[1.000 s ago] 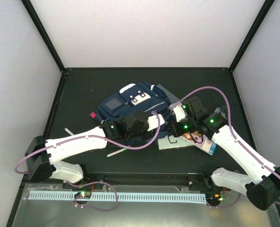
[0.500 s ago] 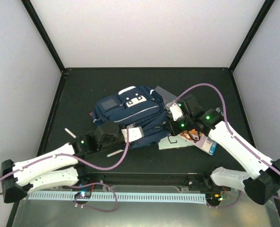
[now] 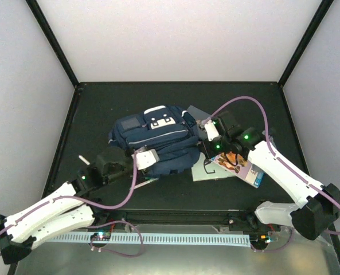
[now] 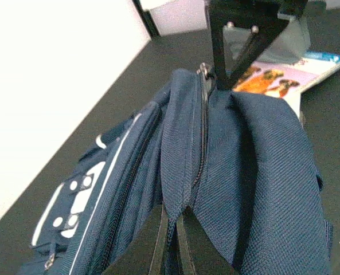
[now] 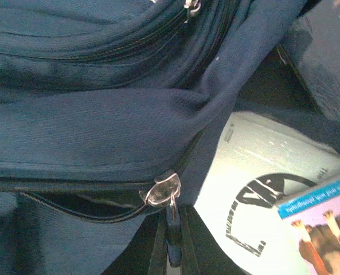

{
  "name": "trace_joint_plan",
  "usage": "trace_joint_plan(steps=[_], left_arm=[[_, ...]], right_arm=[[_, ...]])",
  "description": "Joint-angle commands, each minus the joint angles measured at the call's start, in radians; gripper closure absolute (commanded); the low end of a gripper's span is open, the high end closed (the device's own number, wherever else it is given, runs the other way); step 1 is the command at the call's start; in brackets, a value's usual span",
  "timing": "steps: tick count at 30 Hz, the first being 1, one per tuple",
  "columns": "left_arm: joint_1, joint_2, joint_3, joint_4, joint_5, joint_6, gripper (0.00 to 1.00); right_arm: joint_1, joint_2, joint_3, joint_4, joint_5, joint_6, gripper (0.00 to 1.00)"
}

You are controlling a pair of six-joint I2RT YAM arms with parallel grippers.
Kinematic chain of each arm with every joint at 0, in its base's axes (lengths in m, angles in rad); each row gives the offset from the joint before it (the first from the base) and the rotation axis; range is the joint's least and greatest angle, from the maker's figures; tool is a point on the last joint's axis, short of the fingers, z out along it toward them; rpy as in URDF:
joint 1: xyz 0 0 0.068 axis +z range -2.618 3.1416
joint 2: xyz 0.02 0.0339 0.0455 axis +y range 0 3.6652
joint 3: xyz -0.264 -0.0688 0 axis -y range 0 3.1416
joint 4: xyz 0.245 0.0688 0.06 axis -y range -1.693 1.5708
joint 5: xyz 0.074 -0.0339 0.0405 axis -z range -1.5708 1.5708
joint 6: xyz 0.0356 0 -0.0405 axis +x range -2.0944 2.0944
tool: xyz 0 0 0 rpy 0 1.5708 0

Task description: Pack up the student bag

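Mid-surface, student bag: the navy student bag [image 3: 158, 137] lies slumped on the dark surface [image 3: 101, 103], white buckle patch on its far side, nothing visibly packed into it yet.
Left arm: reaches in at the bag's near-left corner. The left fingers [image 4: 158, 252] are clenched on a fold of the bag's fabric right beside the main zip seam.
Right arm: comes in at the bag's right end. The right fingers [image 5: 157, 255] are pinched tight on the metal zipper pull [image 5: 171, 209], which hangs from its slider at that end of the track.
Books: a white booklet [image 3: 207, 172] with a black emblem and a picture book [image 3: 241, 166] lie just right of the bag. The picture book overlaps the booklet, and the bag's edge droops over the booklet.
Pen: a white pen [image 3: 83, 160] lies on the surface near the bag's left side, apart from it.
Zip: already parted along the seam, its edges apart left of the slider. A dark slit shows just beside the slider in the right wrist view.
Step in hand: likely opening the main compartment, one side anchoring cloth, the other on the pull.
Next move calls for: keeping the pull held at the bag's right end, while the left grip works the opening.
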Motion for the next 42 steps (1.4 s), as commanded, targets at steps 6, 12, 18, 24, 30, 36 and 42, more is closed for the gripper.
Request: trace_joint_plan(steps=[6, 12, 18, 24, 30, 36, 42], left_arm=[[0.136, -0.145, 0.059, 0.03, 0.102, 0.007, 0.98], [0.204, -0.213, -0.006, 0.153, 0.212, -0.07, 0.99], [0.215, -0.164, 0.017, 0.094, 0.216, -0.045, 0.98], [0.229, -0.189, -0.03, 0.188, 0.279, -0.027, 0.98], [0.231, -0.049, 0.029, 0.073, 0.212, 0.002, 0.98], [0.232, 0.081, 0.208, -0.141, 0.519, 0.067, 0.34], [0.206, 0.073, 0.317, -0.129, 0.499, 0.017, 0.24]], right_arm=[[-0.032, 0.012, -0.022, 0.042, 0.084, 0.023, 0.98], [-0.043, 0.048, -0.042, 0.116, 0.079, 0.043, 0.98], [-0.11, -0.046, 0.093, 0.04, 0.141, 0.027, 0.98], [-0.115, -0.064, 0.225, -0.11, 0.159, 0.004, 0.98], [-0.113, -0.166, 0.239, -0.123, -0.054, -0.025, 0.98], [-0.104, -0.164, 0.149, -0.11, -0.229, -0.044, 0.98], [-0.102, -0.151, 0.141, -0.089, -0.32, -0.062, 0.98]])
